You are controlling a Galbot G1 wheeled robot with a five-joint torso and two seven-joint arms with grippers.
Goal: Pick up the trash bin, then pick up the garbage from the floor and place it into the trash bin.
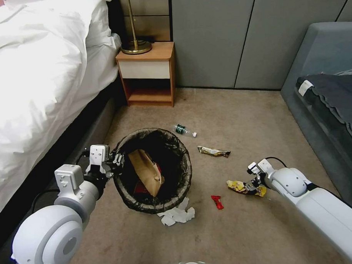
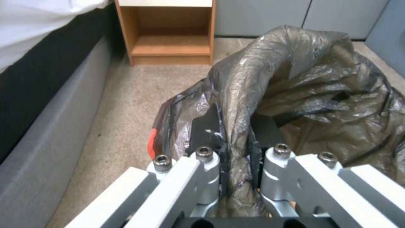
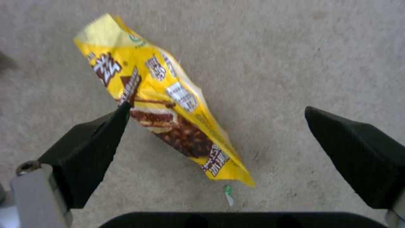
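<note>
Bedroom, tan carpet floor (image 1: 241, 118) with litter scattered on it. White duvet bed (image 1: 39, 75) along the robot's left, wooden nightstand (image 1: 147, 73) with a brass lamp base (image 1: 136, 46) against the grey panelled wall (image 1: 234, 33), grey sofa (image 1: 328, 76) with a dark blanket on the right. Left gripper (image 1: 116, 159) has its fingers (image 2: 207, 129) pinched narrow on the lined rim of the trash bin (image 1: 152, 169), one finger inside and one outside the dark bag liner (image 2: 303, 82). Bin sits just beside the bed base, tan paper bag (image 1: 146, 171) and something red inside it. White crumpled tissues (image 1: 177, 214) touching the bin's near side on the carpet. Right gripper (image 1: 254, 182) low over the floor, fingers (image 3: 90, 148) spread wide around the yellow snack wrapper (image 3: 169, 104), one fingertip at the wrapper's edge, the other well apart from it; wrapper lies on the carpet. Small red scrap (image 1: 217, 202) between the bin and that wrapper. Olive wrapper (image 1: 213, 151) farther out on the carpet, small clear bottle (image 1: 183, 129) just beyond the bin's far rim, toward the nightstand.
</note>
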